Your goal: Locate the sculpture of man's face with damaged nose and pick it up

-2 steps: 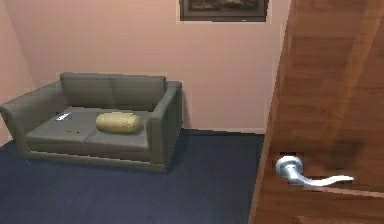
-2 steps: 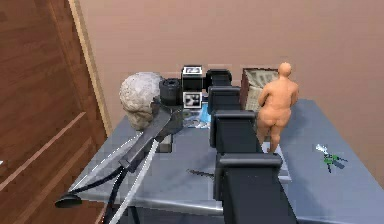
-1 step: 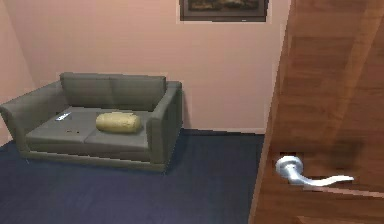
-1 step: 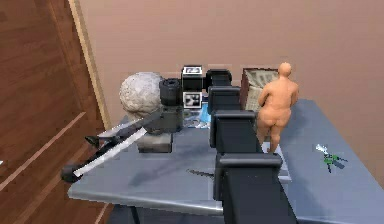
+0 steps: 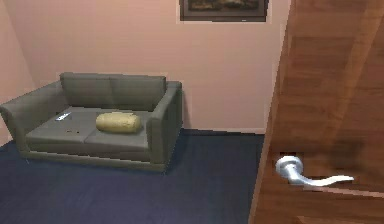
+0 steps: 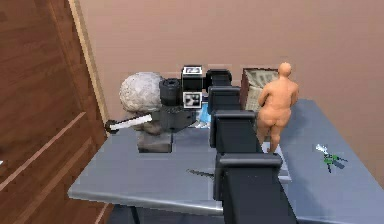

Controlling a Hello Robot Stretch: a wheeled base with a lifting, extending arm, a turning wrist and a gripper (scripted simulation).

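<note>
A grey stone bust of a head (image 6: 143,97) stands on a dark base on the grey table (image 6: 150,180) in the arm side view, left of the middle. The dark arm rises from the bottom edge up to two white marked squares. Left of them, the gripper (image 6: 164,97) lies right against the bust's side. I cannot tell whether it holds anything, since the bust stands on the table behind it.
An orange figure statue (image 6: 275,104), a box (image 6: 257,83) and a small green thing (image 6: 328,157) share the table. A wooden door (image 6: 40,110) with a silver handle (image 5: 305,174) stands close. Ahead are a grey sofa (image 5: 95,120) with a yellow cushion (image 5: 118,122), blue carpet and a wall picture (image 5: 223,9).
</note>
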